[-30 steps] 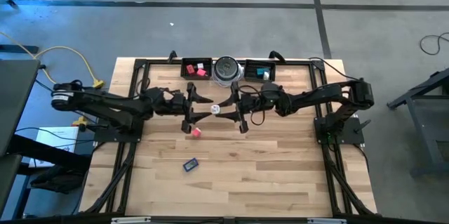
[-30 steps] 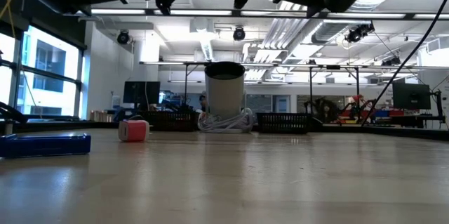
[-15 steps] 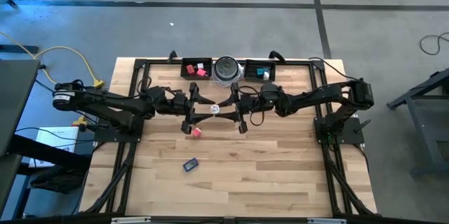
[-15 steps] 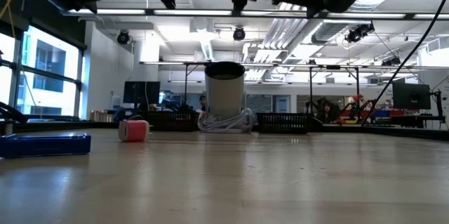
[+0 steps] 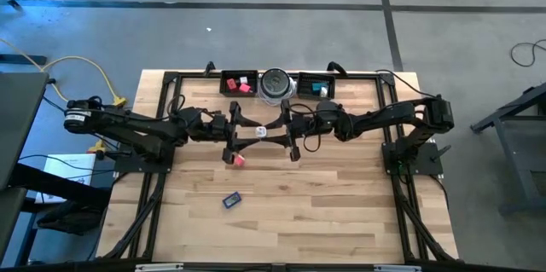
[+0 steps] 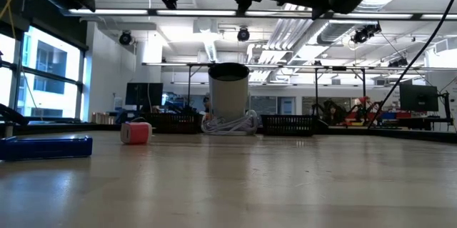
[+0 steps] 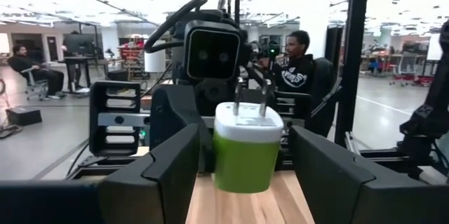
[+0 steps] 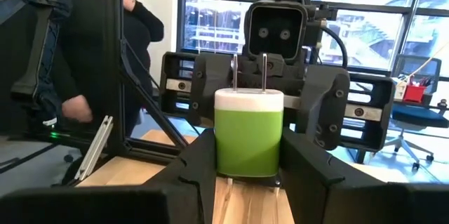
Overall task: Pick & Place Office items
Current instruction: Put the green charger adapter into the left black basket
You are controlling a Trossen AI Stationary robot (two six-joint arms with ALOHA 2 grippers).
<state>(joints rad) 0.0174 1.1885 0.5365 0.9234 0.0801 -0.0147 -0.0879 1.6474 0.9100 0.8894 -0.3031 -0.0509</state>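
My two grippers meet nose to nose at the centre of the high view; my right gripper (image 8: pixel 247 164) is clamped on the green and white plug charger (image 8: pixel 248 133), prongs up; my left gripper (image 7: pixel 243 161) stands spread, its fingers (image 7: pixel 172 164) flanking the charger without touching; a red block (image 5: pixel 238 160) lies just below; a blue flat piece (image 5: pixel 231 199) sits lower on the wooden table (image 5: pixel 341 212).
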